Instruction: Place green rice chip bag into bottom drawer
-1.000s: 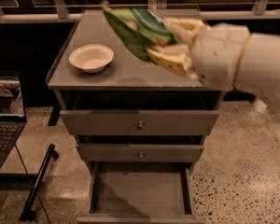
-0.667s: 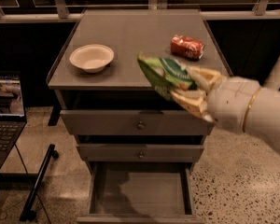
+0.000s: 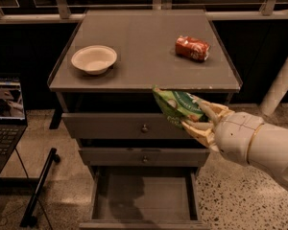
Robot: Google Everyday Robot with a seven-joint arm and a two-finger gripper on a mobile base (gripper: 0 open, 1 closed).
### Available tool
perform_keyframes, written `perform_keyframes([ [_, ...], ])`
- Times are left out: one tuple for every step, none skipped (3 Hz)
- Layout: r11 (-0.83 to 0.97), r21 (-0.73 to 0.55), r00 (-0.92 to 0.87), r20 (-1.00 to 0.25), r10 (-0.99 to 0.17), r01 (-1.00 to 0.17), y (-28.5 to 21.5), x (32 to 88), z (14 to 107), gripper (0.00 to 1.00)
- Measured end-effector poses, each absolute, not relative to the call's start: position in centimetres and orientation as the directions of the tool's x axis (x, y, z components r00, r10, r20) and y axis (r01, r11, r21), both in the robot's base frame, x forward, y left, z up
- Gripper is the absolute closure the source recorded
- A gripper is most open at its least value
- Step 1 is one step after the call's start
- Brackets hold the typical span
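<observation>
My gripper (image 3: pixel 194 117) is shut on the green rice chip bag (image 3: pixel 175 106), a glossy green foil bag with a white round logo. It holds the bag in the air in front of the cabinet's top drawer, just below the top's front edge and right of centre. The bottom drawer (image 3: pixel 145 198) is pulled open below, a wide shallow box, and it looks empty. The bag is well above the drawer, over its right half.
On the cabinet top (image 3: pixel 144 42) sit a white bowl (image 3: pixel 94 59) at the left and a red wrinkled packet (image 3: pixel 192 48) at the right. Two closed drawers with round knobs (image 3: pixel 144 128) lie above the open one. A laptop (image 3: pixel 5 114) stands at the left, a black stand (image 3: pixel 38 188) on the floor.
My arm has come down and forward with the bag, from over the cabinet top to in front of the top drawer. The red packet is now uncovered.
</observation>
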State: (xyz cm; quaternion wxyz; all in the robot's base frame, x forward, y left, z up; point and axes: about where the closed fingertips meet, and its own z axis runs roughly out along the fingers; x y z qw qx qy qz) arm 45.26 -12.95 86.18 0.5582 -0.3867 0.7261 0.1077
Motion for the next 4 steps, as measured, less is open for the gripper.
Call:
perform_keyframes([
  [0.718,-0.215,-0.125,-0.913,-0.388,-0.662,-13.5,43.9,84.6,1.0],
  [0.803,-0.096,-0.212,-0.94,-0.268,-0.587,-15.0,41.6,79.4,1.0],
  [0.877,0.004,-0.269,-0.952,-0.143,-0.48,-18.5,39.2,73.3,1.0],
  [0.919,0.145,-0.319,-0.948,0.022,-0.367,-21.7,37.7,67.5,1.0],
])
